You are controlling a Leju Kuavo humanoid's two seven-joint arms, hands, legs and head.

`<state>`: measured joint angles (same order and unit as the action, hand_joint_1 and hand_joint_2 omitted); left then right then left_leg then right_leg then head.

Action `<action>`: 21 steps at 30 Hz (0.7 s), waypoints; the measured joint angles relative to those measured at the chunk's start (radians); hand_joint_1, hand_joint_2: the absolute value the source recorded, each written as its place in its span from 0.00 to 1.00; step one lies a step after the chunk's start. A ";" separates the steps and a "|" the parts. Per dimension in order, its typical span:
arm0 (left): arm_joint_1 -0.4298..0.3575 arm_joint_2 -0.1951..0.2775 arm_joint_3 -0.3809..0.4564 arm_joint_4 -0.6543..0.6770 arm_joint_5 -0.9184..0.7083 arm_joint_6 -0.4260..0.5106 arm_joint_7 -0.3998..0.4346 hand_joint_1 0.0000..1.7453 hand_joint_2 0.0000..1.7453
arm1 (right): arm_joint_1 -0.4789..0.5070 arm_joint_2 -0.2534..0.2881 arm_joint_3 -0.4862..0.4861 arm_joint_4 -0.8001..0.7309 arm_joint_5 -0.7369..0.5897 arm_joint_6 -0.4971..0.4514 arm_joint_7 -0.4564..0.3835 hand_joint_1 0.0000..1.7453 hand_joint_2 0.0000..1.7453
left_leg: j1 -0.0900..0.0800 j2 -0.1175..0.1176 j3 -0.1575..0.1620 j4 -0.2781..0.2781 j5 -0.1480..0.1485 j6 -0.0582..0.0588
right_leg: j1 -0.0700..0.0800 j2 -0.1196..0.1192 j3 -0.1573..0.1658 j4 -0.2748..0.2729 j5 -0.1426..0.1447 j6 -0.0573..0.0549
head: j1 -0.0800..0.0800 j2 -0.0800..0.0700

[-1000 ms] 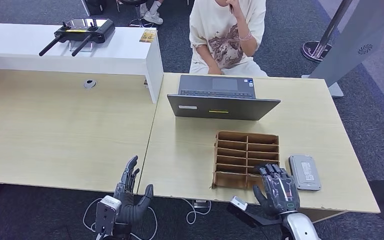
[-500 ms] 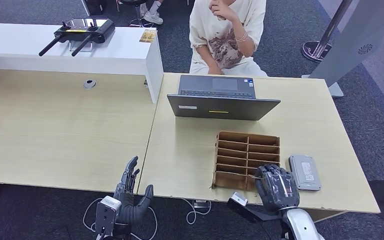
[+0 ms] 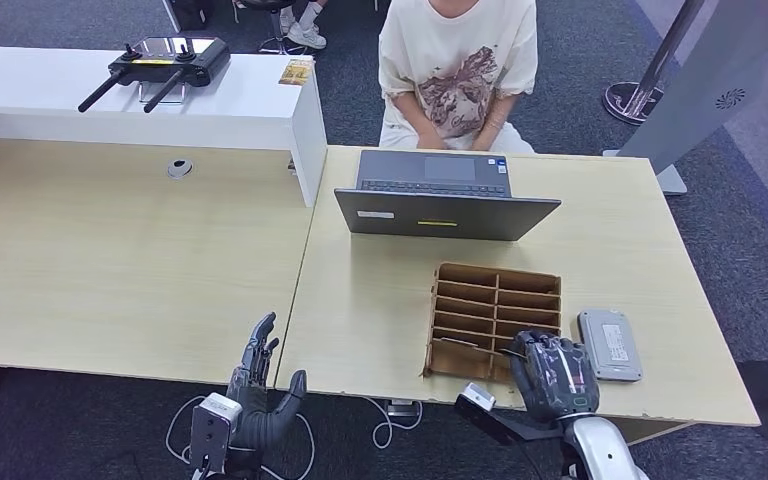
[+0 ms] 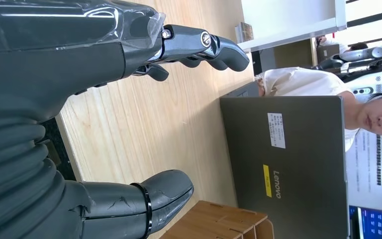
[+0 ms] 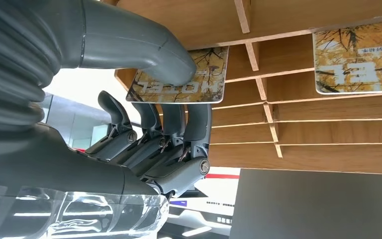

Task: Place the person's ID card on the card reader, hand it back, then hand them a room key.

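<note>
My right hand (image 3: 555, 375) sits at the near right corner of the wooden card rack (image 3: 495, 310), fingers curled into a front slot. In the right wrist view its thumb (image 5: 149, 50) presses on a room key card (image 5: 206, 79) with a yellow tree print, and the fingers (image 5: 174, 124) close behind it. A second key card (image 5: 360, 57) lies in a neighbouring slot. The grey card reader (image 3: 610, 344) lies just right of the rack with nothing on it. My left hand (image 3: 260, 395) is open and empty at the table's front edge. The person (image 3: 457, 70) sits behind the laptop.
A grey laptop (image 3: 447, 212) stands open between the rack and the person, its lid back towards me. A white counter (image 3: 130, 100) at the far left carries a black controller (image 3: 160, 62). Cables hang under the table's front edge.
My right hand's fingers have curled down into the rack's front slot and closed on the key card. The person lowered a hand from the face. My left hand stayed still.
</note>
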<state>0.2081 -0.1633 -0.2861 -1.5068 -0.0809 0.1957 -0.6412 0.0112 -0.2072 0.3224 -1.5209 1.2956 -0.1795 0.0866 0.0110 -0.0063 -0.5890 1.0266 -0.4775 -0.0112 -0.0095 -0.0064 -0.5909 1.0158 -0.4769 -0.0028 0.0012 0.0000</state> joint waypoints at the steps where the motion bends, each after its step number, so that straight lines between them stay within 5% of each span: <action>1: 0.000 0.000 0.000 0.000 0.000 0.000 0.000 0.00 1.00 | 0.000 0.001 -0.001 0.000 0.001 0.000 0.000 0.93 1.00 | 0.000 0.000 0.000 0.000 0.000 0.000 | 0.000 0.000 0.000 0.000 0.000 0.000 | 0.000 0.000; 21: 0.000 0.000 0.000 0.000 -0.006 -0.017 0.000 0.00 1.00 | 0.027 0.006 -0.034 -0.078 -0.203 -0.005 -0.142 1.00 1.00 | 0.000 0.000 0.000 0.000 0.000 0.000 | 0.000 0.000 0.000 0.000 0.000 0.000 | 0.000 0.000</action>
<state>0.2078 -0.1637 -0.2858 -1.5068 -0.0865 0.1789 -0.6415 0.0380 -0.2014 0.2885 -1.5989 1.0925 -0.1842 -0.0550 0.0110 -0.0061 -0.5888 1.0266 -0.4775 -0.0112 -0.0095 -0.0063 -0.5910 1.0158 -0.4769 -0.0028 0.0012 0.0000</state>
